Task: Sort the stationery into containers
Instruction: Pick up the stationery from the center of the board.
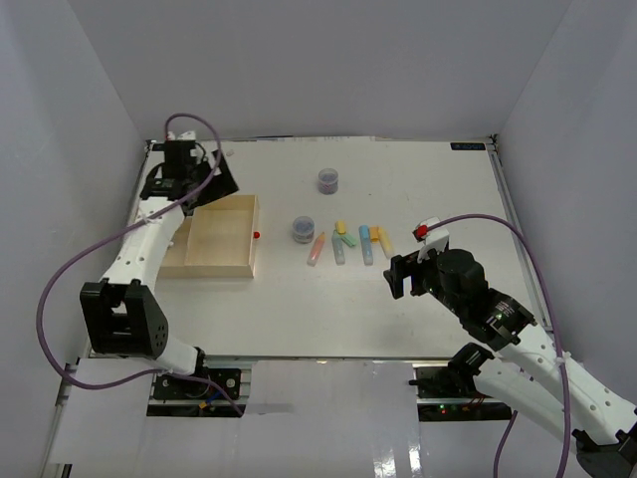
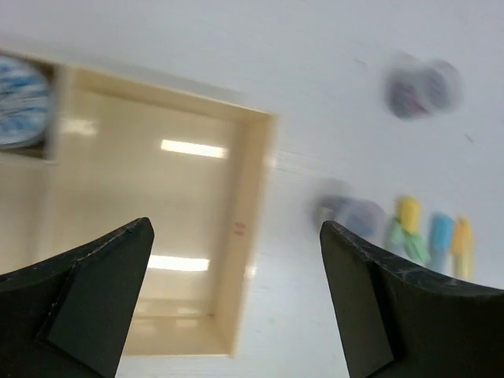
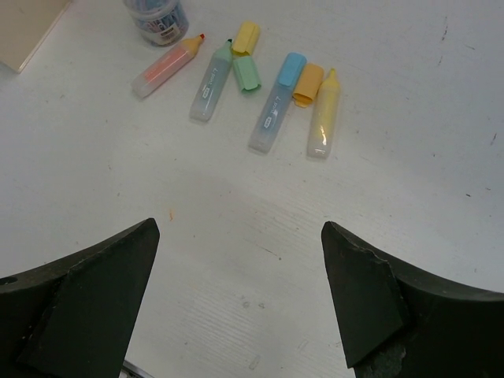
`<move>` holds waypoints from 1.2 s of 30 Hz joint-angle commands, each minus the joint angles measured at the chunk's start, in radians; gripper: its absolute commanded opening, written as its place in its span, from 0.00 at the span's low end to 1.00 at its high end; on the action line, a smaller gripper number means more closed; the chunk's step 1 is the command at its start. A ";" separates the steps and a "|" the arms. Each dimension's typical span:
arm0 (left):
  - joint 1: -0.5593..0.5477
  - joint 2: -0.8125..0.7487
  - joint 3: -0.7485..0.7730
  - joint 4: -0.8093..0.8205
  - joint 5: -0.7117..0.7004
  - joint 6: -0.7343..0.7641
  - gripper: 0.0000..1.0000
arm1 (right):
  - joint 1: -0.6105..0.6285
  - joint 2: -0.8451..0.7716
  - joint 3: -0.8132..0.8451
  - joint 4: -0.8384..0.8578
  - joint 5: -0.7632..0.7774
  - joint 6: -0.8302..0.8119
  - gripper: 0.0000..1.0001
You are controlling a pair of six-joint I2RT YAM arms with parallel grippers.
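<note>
Your left gripper (image 2: 235,228) hangs over the tray (image 2: 253,181), jaws wide apart and holding nothing. One blue-lidded jar (image 2: 20,102) sits in a small compartment. Your right gripper (image 3: 240,227) gapes empty above the table (image 3: 236,299), near the sticks (image 3: 272,106).

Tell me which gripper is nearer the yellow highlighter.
Right. The right gripper hovers open just on the near side of the yellow highlighter. The left gripper, also open, hangs above the wooden tray, well off to the highlighter's left.
</note>
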 commanded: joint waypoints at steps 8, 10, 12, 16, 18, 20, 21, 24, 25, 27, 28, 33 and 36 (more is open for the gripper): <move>-0.543 0.162 0.131 0.046 -0.100 0.056 0.98 | -0.005 -0.013 0.021 0.021 0.032 -0.043 0.90; -0.607 0.218 0.157 0.048 -0.125 0.055 0.98 | -0.005 -0.008 0.017 0.022 0.026 -0.044 0.90; -0.652 0.294 0.193 0.049 -0.156 0.055 0.98 | -0.003 0.003 0.015 0.021 0.007 -0.048 0.90; -0.683 0.396 0.246 0.048 -0.179 0.053 0.98 | -0.005 0.009 0.007 0.018 -0.008 -0.050 0.90; -0.686 0.427 0.268 0.048 -0.193 0.050 0.98 | -0.005 0.003 -0.002 0.022 -0.007 -0.050 0.90; -0.686 0.462 0.274 0.048 -0.212 0.049 0.97 | -0.005 -0.002 -0.013 0.027 -0.010 -0.051 0.90; -0.686 0.471 0.282 0.046 -0.235 0.047 0.96 | -0.005 -0.007 -0.014 0.028 -0.011 -0.050 0.90; -0.686 0.487 0.286 0.049 -0.259 0.024 0.95 | -0.005 -0.013 -0.025 0.033 -0.017 -0.051 0.90; -0.686 0.484 0.285 0.049 -0.259 0.020 0.95 | -0.003 -0.013 -0.026 0.033 -0.017 -0.050 0.90; -0.687 0.476 0.285 0.051 -0.254 0.015 0.94 | -0.005 -0.011 -0.028 0.033 -0.017 -0.051 0.90; -0.689 0.470 0.286 0.051 -0.255 0.015 0.94 | -0.005 -0.011 -0.028 0.035 -0.017 -0.051 0.90; -0.693 0.450 0.277 0.050 -0.315 0.023 0.94 | -0.005 -0.007 -0.031 0.048 -0.030 -0.056 0.90; -0.693 0.476 0.285 0.030 -0.355 0.013 0.94 | -0.005 -0.005 -0.029 0.048 -0.031 -0.056 0.90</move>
